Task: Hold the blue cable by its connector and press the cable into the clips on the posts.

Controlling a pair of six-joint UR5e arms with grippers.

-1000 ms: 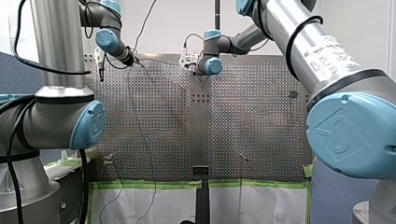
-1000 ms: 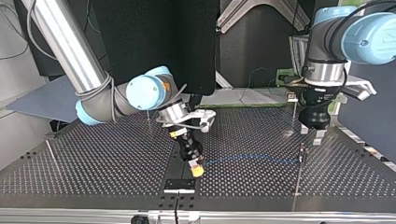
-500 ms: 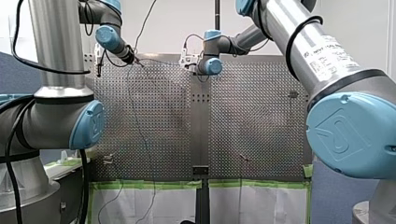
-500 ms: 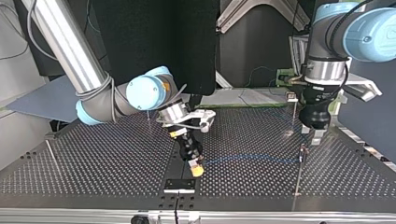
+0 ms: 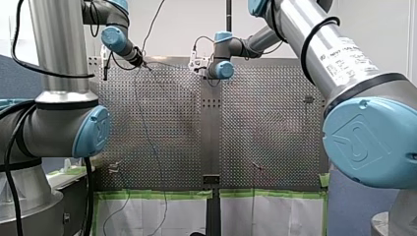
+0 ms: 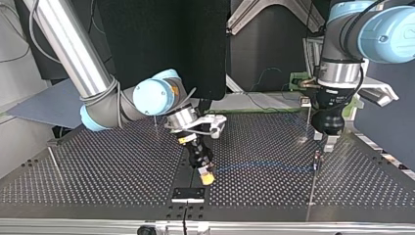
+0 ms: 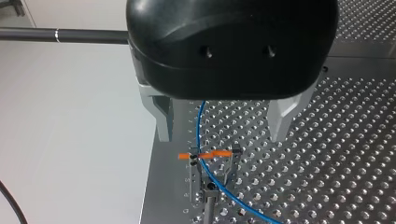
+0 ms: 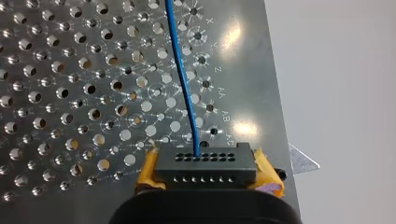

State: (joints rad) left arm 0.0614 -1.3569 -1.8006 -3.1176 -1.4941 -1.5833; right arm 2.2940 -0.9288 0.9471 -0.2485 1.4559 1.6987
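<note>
Blue thin cable springing out of the small orange-jawed clip is, I judge, the main danger from here. In the left wrist view the cable crosses that clip near one end of its orange bar. I cannot tell whether it is seated or only lying against it, and a sideways tug from the far end could flick it free. Over the clip hangs my left hand, black-bodied, its metal fingers spread wide and gripping nothing, with the cable running between them. If it comes down off-centre, a fingertip could catch the clip or bend the slim metal post that carries it, rather than press the cable home.

The other risk is at the grip. Low over the perforated metal bench, near the middle of the top view, my right hand pinches the black rectangular connector between its yellow pads. Too much tension could drag the connector askew in the pads or pull it out. Too little would leave slack that bows away from the clip.

The cable itself is a single slender strand, smooth and bright blue, entering one of a row of small holes in the connector's face. In the top view it runs nearly straight from the connector towards the post at that view's right, close above the bench. On one side of the clip it curves off in a gentle arc, so it is probably stiff enough to hold a bend yet easily knocked aside.
</note>
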